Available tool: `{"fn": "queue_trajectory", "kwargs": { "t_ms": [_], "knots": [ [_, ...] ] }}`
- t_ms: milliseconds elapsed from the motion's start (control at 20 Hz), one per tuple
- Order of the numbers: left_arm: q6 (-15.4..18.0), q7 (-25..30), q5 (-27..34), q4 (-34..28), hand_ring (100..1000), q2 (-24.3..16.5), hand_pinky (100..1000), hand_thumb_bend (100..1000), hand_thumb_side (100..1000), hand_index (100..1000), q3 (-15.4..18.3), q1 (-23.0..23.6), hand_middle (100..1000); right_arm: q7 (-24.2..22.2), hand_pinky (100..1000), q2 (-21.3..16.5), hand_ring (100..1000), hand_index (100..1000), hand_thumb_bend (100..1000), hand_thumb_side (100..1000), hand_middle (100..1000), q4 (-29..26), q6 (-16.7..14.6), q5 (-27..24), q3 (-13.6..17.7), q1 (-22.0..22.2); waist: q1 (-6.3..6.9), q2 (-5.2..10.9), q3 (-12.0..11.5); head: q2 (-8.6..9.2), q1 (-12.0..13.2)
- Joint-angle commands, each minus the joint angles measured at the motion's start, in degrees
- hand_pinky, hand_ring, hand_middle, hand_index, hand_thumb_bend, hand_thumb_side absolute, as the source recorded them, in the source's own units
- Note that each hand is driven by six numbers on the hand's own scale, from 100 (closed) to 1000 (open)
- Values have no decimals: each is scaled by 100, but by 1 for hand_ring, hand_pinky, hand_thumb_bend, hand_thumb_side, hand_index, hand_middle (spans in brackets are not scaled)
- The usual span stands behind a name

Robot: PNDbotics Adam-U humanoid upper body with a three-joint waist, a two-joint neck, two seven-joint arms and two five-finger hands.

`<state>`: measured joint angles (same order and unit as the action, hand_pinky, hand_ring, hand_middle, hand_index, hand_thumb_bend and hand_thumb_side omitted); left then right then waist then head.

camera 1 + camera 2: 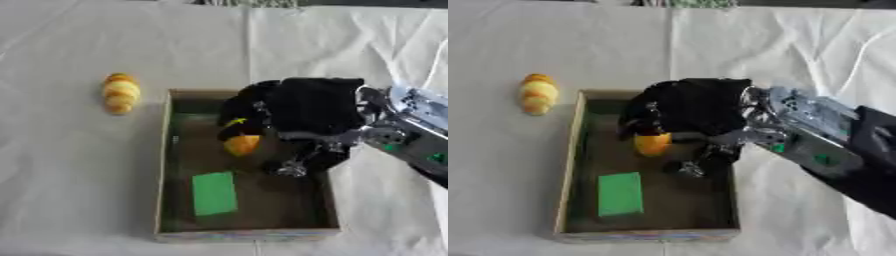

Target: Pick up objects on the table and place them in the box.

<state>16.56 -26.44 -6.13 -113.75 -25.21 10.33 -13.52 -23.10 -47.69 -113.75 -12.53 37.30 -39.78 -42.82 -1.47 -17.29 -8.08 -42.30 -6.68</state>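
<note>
My right hand (306,110) reaches in from the right and hovers over the open cardboard box (164,165), its fingers curled round a small orange-yellow object (241,144) held above the box floor. A flat green block (214,193) lies inside the box toward the front left. A yellow and orange segmented object (121,93), shaped like a croissant, lies on the white cloth just outside the box's far left corner. My left hand shows in neither view.
A creased white cloth (79,165) covers the table on all sides of the box. My right forearm (824,150) crosses the box's right wall from the right edge.
</note>
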Motion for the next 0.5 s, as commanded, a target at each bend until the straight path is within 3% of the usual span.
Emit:
{"fn": "queue_trajectory", "kwargs": {
  "t_ms": [50, 350, 500],
  "knots": [
    [8, 14, 22, -84, 754, -103, 759, 100, 475, 788, 13, -34, 712, 49, 910, -168, 944, 904, 316, 128, 878, -84, -36, 94, 161, -38, 32, 93, 10, 37, -2],
    [2, 20, 34, -84, 754, -108, 759, 100, 475, 788, 5, -29, 712, 434, 898, -243, 921, 897, 361, 100, 865, -84, -30, 36, 387, 49, 34, 104, 31, 47, 16],
    [-11, 79, 39, -84, 755, -194, 760, 100, 459, 789, -55, -58, 713, 1040, 888, -354, 889, 887, 322, 100, 837, -84, 72, -158, 803, 195, 50, 109, 57, 70, 76]
  ]
}}
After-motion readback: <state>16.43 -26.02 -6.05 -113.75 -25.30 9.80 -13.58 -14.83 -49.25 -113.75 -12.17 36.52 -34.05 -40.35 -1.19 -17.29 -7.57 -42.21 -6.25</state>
